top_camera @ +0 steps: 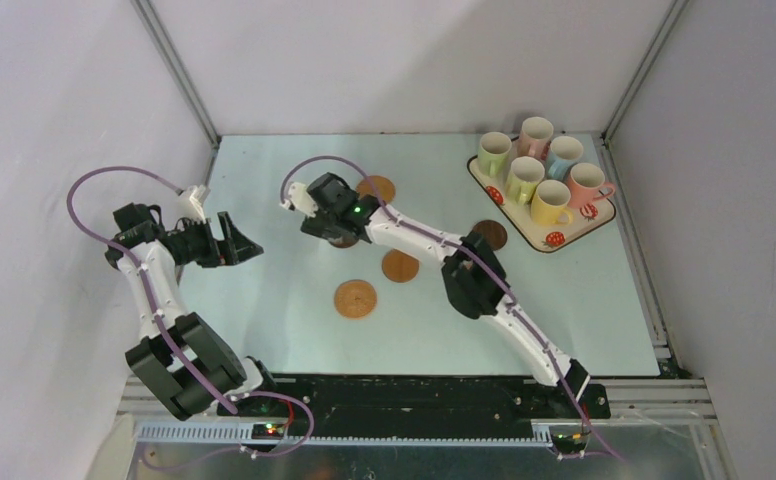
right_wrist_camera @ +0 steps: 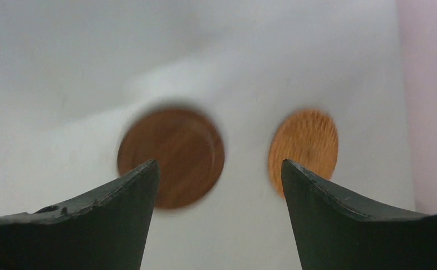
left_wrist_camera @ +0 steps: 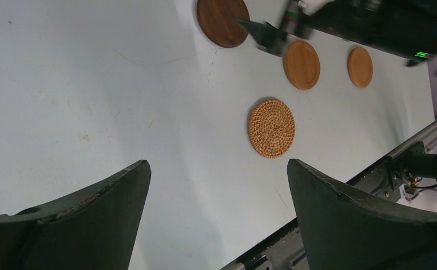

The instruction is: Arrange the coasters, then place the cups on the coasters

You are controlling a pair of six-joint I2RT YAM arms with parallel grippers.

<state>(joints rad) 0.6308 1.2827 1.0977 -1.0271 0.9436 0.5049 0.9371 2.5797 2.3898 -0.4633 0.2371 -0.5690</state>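
Your right hand (right_wrist_camera: 219, 164) released, empty, hovers over dark coaster (right_wrist_camera: 171, 154) lying flat on tabletop (right_wrist_camera: 64, 67). Disc looks thin, stiff, light, likely slippery: pinch across rim, tip one edge up. Your left hand (left_wrist_camera: 218, 163) released too

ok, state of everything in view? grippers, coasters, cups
left gripper: open, empty, held above the table.
right gripper: open, over a dark brown coaster, not gripping it.
coasters: six in view, flat on the table, all bare.
cups: six, upright, grouped on the tray, none on a coaster.
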